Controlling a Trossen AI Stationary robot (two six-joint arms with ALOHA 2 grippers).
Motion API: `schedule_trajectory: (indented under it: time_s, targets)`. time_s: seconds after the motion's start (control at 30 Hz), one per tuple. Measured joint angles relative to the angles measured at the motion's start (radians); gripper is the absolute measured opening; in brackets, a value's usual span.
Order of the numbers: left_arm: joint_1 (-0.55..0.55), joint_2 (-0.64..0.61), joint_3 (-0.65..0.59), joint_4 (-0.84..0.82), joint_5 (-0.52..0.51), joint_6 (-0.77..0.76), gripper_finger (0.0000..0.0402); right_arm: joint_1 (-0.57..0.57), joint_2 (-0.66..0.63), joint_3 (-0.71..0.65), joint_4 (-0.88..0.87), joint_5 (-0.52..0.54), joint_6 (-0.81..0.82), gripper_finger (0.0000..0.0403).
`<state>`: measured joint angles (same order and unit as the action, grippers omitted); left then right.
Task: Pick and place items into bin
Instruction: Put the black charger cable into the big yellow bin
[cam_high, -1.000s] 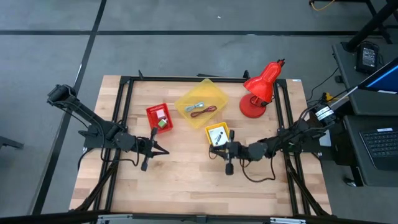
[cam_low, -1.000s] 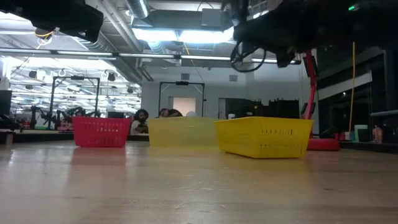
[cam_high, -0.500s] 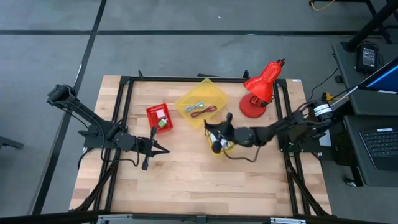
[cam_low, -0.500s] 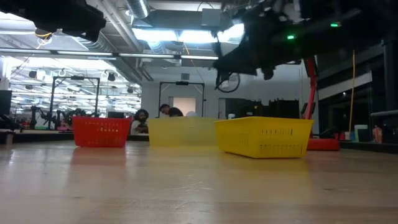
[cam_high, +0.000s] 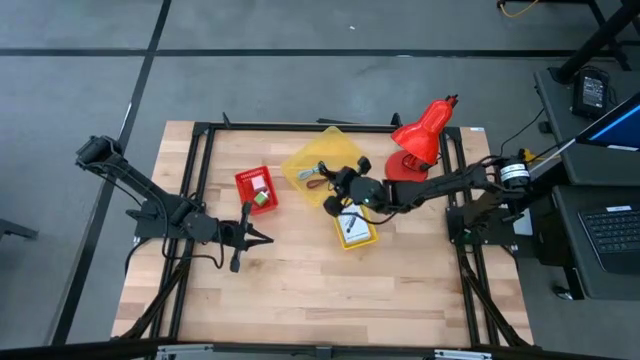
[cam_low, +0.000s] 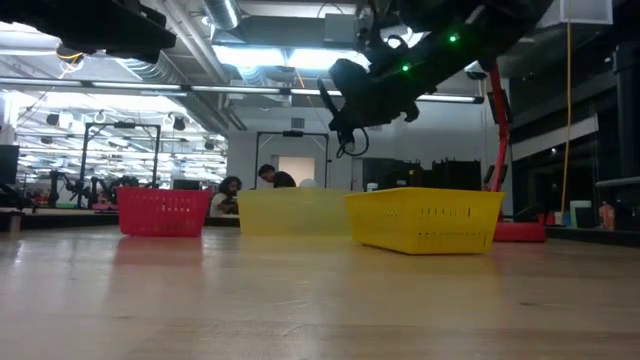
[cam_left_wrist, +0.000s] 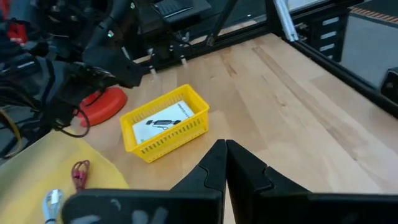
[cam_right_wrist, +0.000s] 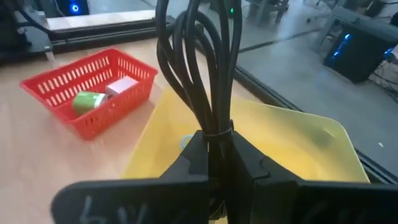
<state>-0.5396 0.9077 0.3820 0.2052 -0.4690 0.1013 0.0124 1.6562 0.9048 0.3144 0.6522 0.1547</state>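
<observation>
My right gripper (cam_high: 336, 190) hovers above the near rim of the large yellow bin (cam_high: 297, 160), shut on a bundle of black cord (cam_right_wrist: 198, 50). In the bin lie a dark red cord (cam_left_wrist: 79, 173) and a blue-grey strip (cam_left_wrist: 52, 202). The small yellow basket (cam_high: 341, 243) on the table holds a white printed card (cam_high: 351, 227). A red basket (cam_high: 247, 180) holds a tiny green object (cam_right_wrist: 90, 99) and a white packet (cam_right_wrist: 122, 85). My left gripper (cam_high: 256, 238) waits shut above the table, near its left middle. My right gripper pinches the black cord bundle between its two fingers at the spot bound by a thin tie (cam_right_wrist: 216, 132). Several looped strands stick out past the fingertips. The cord is lifted clear, and one loop (cam_low: 349, 141) hangs below the gripper in the low view.
A red desk lamp (cam_high: 420, 142) stands at the table's far right, close behind my right arm. A black metal frame (cam_high: 200, 150) runs along the table's edges. Bare wood (cam_high: 300, 290) stretches across the near half. People show in the room beyond the table.
My right gripper, carrying the black cord, has swung from the near side of the small yellow basket over that basket toward the far edge and the left. It now hangs above the large yellow bin's near rim.
</observation>
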Motion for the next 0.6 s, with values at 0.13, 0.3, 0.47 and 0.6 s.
schedule_trajectory:
  time_s: [0.13, 0.3, 0.47, 0.6]
  targets:
    - [0.0, 0.0, 0.0, -0.012, -0.016, 0.0, 0.0006, -0.037, 0.031, 0.055, -0.086, -0.058, 0.004, 0.0014]
    - [0.0, 0.0, 0.0, -0.016, -0.017, 0.013, 0.0006, -0.078, 0.098, 0.192, -0.325, -0.071, 0.039, 0.0014]
    - [0.009, 0.0, 0.0, -0.015, -0.02, 0.06, 0.0006, -0.11, 0.166, 0.276, -0.448, -0.07, 0.075, 0.0014]
    - [0.03, 0.0, 0.0, -0.016, -0.02, 0.061, 0.0006, -0.126, 0.212, 0.294, -0.433, -0.072, 0.075, 0.0014]
